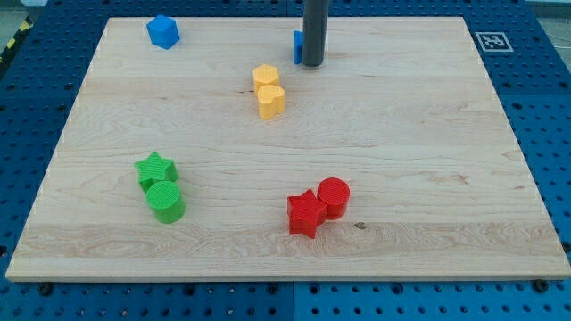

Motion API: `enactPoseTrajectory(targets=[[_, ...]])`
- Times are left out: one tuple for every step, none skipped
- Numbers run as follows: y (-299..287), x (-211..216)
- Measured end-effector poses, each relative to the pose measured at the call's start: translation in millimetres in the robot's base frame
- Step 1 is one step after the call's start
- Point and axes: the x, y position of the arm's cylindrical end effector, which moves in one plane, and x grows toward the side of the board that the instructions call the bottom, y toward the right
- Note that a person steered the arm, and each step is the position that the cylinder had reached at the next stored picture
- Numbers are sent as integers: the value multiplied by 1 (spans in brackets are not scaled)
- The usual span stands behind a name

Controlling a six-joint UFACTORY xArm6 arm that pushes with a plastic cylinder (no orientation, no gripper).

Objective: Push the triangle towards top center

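Observation:
My tip point(312, 63) rests on the board at the top center. A blue block point(298, 45), most likely the triangle, sits right behind the rod on its left side, mostly hidden by it; whether it touches the rod I cannot tell. A second blue block point(163, 31), a cube, lies near the top left corner.
Two yellow blocks point(266, 78) point(271, 101) touch each other left of and below my tip. A green star point(155, 169) and green cylinder point(166, 201) sit at lower left. A red star point(306, 213) and red cylinder point(333, 196) sit at lower center. The wooden board point(428, 178) has a marker tag point(492, 41) beyond its top right corner.

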Motion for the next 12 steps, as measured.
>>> enactPoseTrajectory(targets=[[-7, -11], [-11, 16], [-38, 6], [-42, -16], [-42, -10], [-20, 3], [-13, 15], [-13, 15], [-13, 28], [-11, 62], [-11, 76], [-2, 121]])
